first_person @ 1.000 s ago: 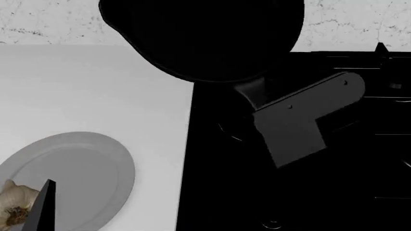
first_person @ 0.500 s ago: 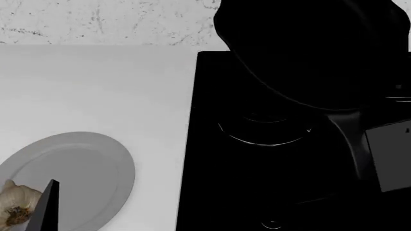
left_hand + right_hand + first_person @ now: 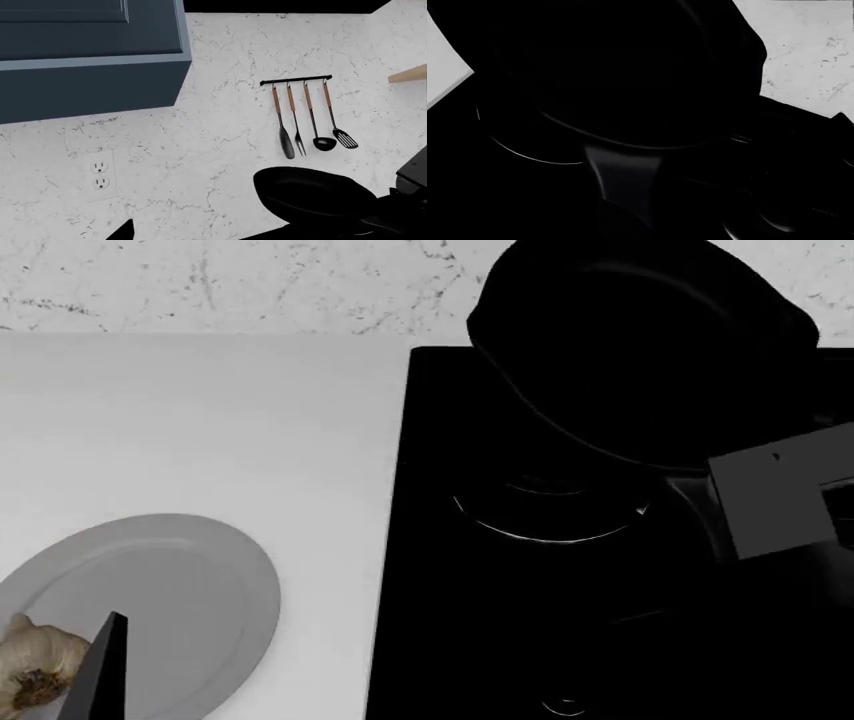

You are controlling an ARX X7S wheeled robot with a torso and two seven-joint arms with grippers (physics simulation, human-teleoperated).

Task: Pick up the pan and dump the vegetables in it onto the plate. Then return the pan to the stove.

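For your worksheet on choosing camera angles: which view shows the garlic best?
The head view: the garlic lies on the plate, at the picture's edge. The left wrist view shows wall, utensils and the pan; the right wrist view shows mostly the pan. Neither shows the garlic.

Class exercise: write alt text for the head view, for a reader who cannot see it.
A black pan is held over a black stove by the right end effector. On the white counter beside it, a grey plate holds a garlic bulb.
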